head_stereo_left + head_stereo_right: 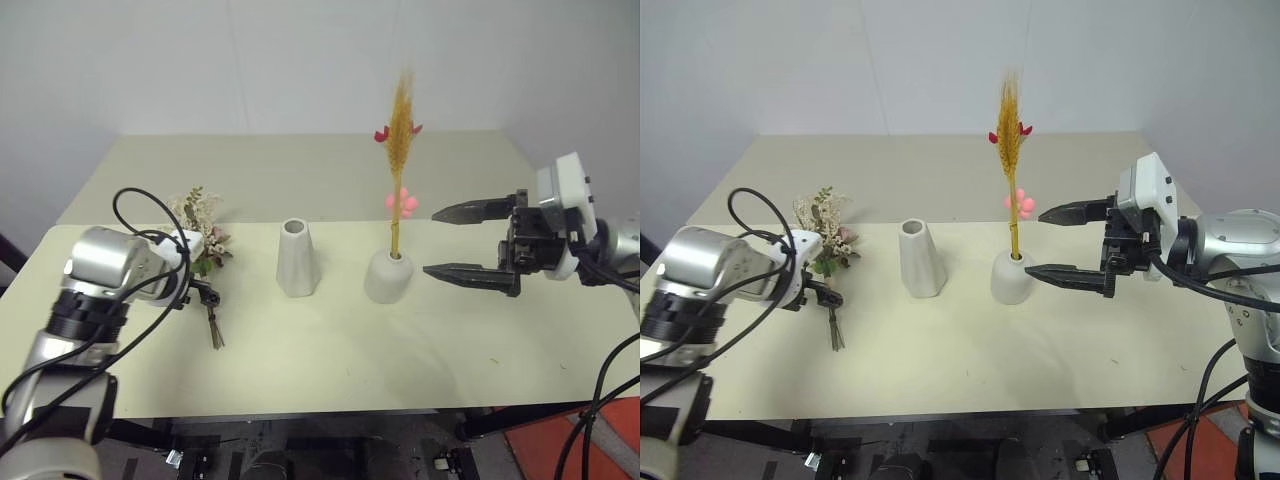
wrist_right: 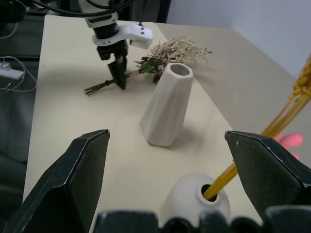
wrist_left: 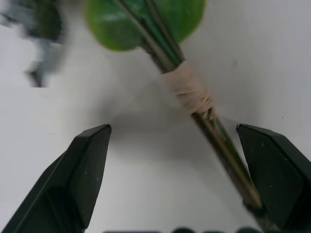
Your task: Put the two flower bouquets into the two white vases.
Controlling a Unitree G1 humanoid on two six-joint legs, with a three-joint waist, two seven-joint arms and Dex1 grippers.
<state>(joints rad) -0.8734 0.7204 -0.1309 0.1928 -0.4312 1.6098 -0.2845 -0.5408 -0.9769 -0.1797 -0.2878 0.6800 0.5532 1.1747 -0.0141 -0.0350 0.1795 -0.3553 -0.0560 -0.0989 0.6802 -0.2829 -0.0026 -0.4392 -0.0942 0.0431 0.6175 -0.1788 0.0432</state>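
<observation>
Pale walls stand behind a cream tabletop (image 1: pixel 300 370) that carries all the things of the task. Near the middle stands the tall white ceramic vase with a tapered cone shape (image 1: pixel 297 258), upright, and its narrow mouth holds nothing. Just beside it, toward the robot's right, stands the short rounded white ceramic vase (image 1: pixel 388 277). The slim golden wheat-like spray with small red and pink blossoms (image 1: pixel 401 140) stands upright in this short vase, and its yellow stems go down into the mouth.

The bushy bunch of cream and pink dried flowers with green sprigs (image 1: pixel 200 228) lies flat on the tabletop, well to the left of the tall vase, with its thin stems pointing toward the front edge. The stems are tied together with a pale beige wrap.

The left hand (image 3: pixel 180 160) points downward over this bunch, at its stems. Its two black fingers (image 3: pixel 82 170) are spread wide, one on each side of the tied stems, and they grip nothing. One finger is very near the lower part of the stems, but I cannot tell if it touches them.

The right hand (image 1: pixel 1065 243) hovers just beside the short vase on its right side, pointing toward the left. Its fingers are also spread wide and released, apart from the vase and the spray.
</observation>
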